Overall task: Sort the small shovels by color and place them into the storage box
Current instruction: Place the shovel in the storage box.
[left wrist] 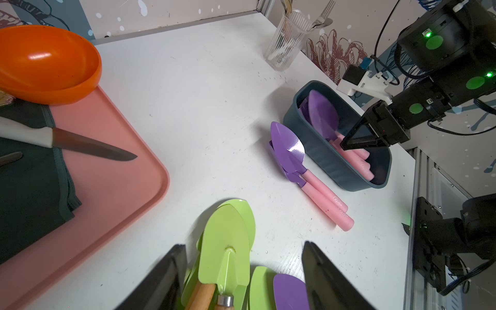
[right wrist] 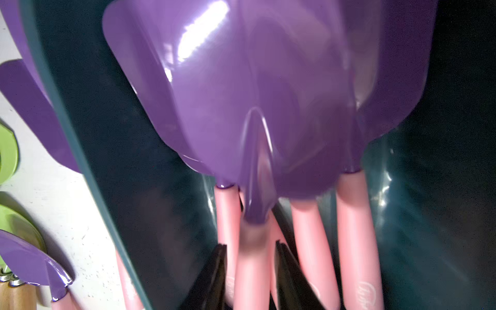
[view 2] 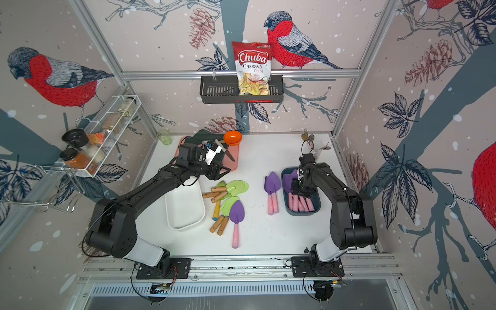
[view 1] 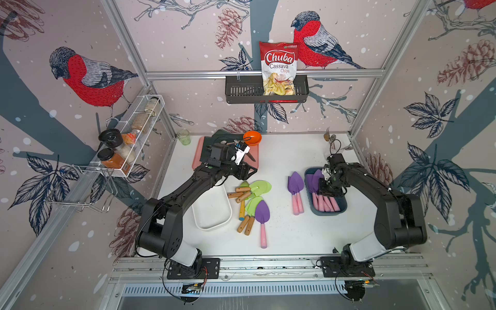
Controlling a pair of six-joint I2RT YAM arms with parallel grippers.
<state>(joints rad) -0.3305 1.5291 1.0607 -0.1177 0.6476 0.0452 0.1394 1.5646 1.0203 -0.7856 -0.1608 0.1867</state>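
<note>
Several purple shovels with pink handles lie in the dark blue storage box [view 1: 328, 213]. My right gripper [right wrist: 249, 244] is down inside it, jaws slightly open on either side of the pink handle of the top purple shovel [right wrist: 257, 107], which looks blurred. Two more purple shovels [view 1: 295, 185] lie just left of that box. Green shovels [view 1: 255, 188] with wooden handles are piled beside an empty white box [view 1: 212, 212], one purple shovel [view 1: 262, 212] among them. My left gripper [left wrist: 243, 244] hovers open above the far end of the green pile, holding nothing.
A pink tray [view 1: 198, 153] at the back left carries a dark cloth, a knife [left wrist: 88, 146] and an orange bowl [view 1: 252, 137]. A glass of cutlery [left wrist: 284, 40] stands in the back right corner, a green cup [view 1: 183, 137] at the back left.
</note>
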